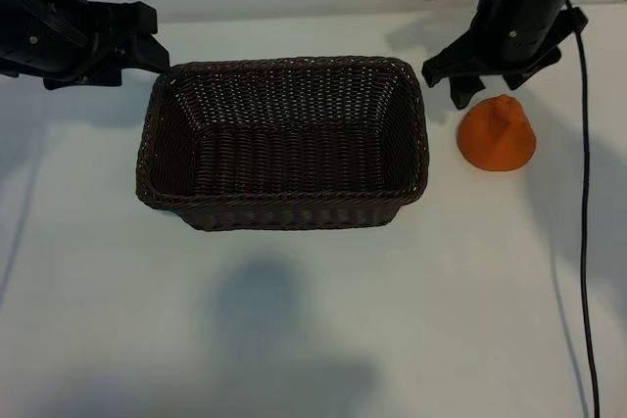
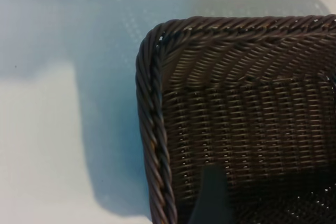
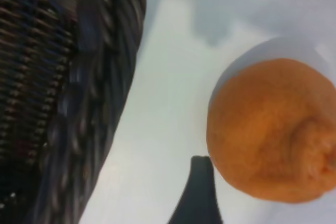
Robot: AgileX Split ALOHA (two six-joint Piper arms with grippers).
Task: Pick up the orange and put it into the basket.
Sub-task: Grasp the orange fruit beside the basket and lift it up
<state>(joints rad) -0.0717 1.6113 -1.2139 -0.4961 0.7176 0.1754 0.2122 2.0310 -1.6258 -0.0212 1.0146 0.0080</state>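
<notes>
White tabletop [image 1: 294,320] is seen across the whole exterior view, matte and plain, with soft shadows on it. At far left the black left gripper [image 1: 157,54] is held above the table just beside the far left corner of the basket, angled down toward it; its fingers are spread, nothing between them. In the left wrist view one dark fingertip [image 2: 212,198] is seen over the basket's inside wall near that corner, apart from the weave as far as can be told.

Centre: the large rectangular dark-brown woven wicker basket [image 1: 284,208] with sloping sides, rounded corners and a braided rim is set upright on the table, nothing visible inside it. Its braided rim corner [image 2: 152,129] fills the left wrist view; its blurred side wall [image 3: 105,87] is seen in the right wrist view.

Right of the basket: the black right gripper [image 1: 485,92] is pointed steeply down, just beyond and slightly left of the fruit, fingers spread wide and pinching nothing. A black cable [image 1: 586,242] is seen hanging from the right arm down the right edge.

Far right: the bright-orange, lumpy, slightly conical orange [image 1: 497,133] with dimpled skin is resting on the table, near the basket's right end but apart from it, outside the basket. In the right wrist view the orange [image 3: 273,129] lies just beside one dark fingertip [image 3: 199,192]; contact cannot be told.
</notes>
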